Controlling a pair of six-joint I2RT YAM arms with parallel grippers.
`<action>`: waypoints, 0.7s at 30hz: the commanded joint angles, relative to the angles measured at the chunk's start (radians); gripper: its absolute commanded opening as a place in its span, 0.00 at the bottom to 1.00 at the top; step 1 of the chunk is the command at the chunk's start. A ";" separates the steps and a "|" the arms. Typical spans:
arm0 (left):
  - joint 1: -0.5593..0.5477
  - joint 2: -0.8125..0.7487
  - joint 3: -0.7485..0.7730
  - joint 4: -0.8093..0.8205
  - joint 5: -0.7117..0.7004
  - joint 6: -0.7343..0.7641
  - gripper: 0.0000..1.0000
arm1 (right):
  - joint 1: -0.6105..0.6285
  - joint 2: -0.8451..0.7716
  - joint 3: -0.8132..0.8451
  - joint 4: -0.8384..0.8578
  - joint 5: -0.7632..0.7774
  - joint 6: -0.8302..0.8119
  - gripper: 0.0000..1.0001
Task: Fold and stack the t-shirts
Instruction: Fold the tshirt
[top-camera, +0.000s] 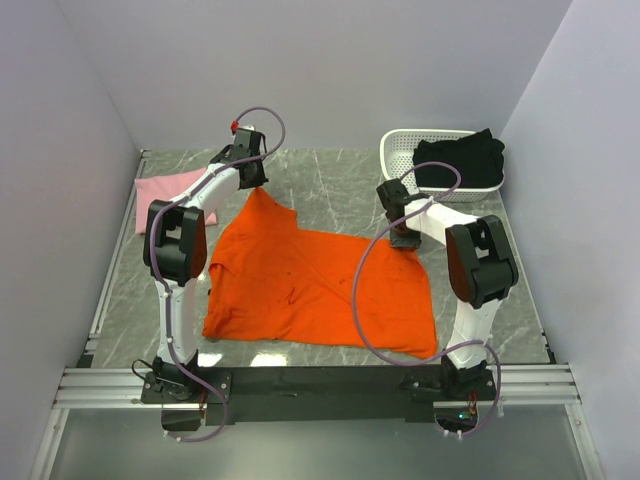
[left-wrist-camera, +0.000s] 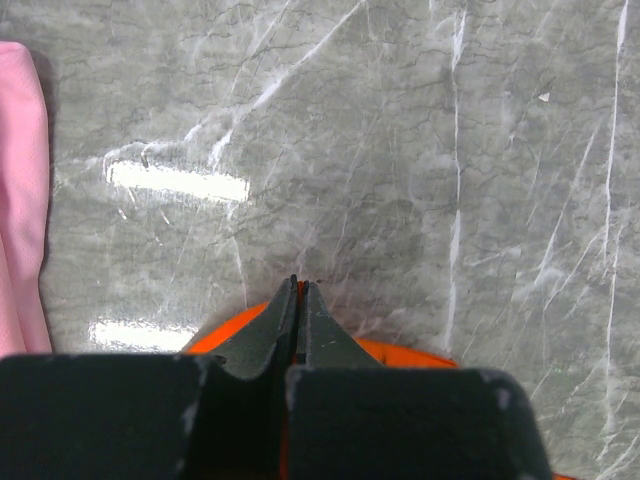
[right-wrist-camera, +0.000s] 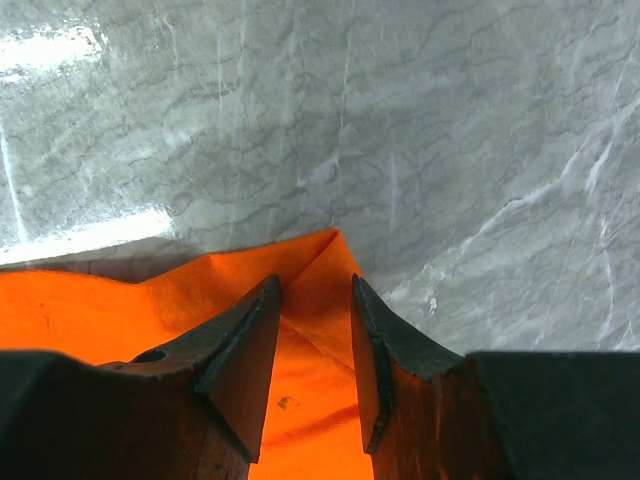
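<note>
White plastic makes up the slotted basket at the far right of the grey marble table. The black shirt lies bundled in it, spilling over its right rim, its shape hard to make out. The orange shirt is spread across the middle of the table, one far corner drawn to a peak. There the left gripper has its fingers pressed together on the cloth. The right gripper has its fingers apart, straddling the shirt's far right corner. The pink shirt lies at the far left, partly hidden behind the left arm and cut off in the left wrist view.
</note>
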 joint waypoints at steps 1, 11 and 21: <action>0.003 -0.053 0.009 0.018 -0.001 0.020 0.01 | 0.011 -0.051 0.016 0.008 0.029 -0.002 0.42; 0.003 -0.044 0.009 0.015 0.006 0.020 0.00 | 0.011 -0.091 0.014 0.025 -0.011 -0.013 0.45; 0.003 -0.047 0.013 0.011 0.007 0.024 0.00 | 0.011 -0.006 0.045 -0.001 0.015 -0.011 0.37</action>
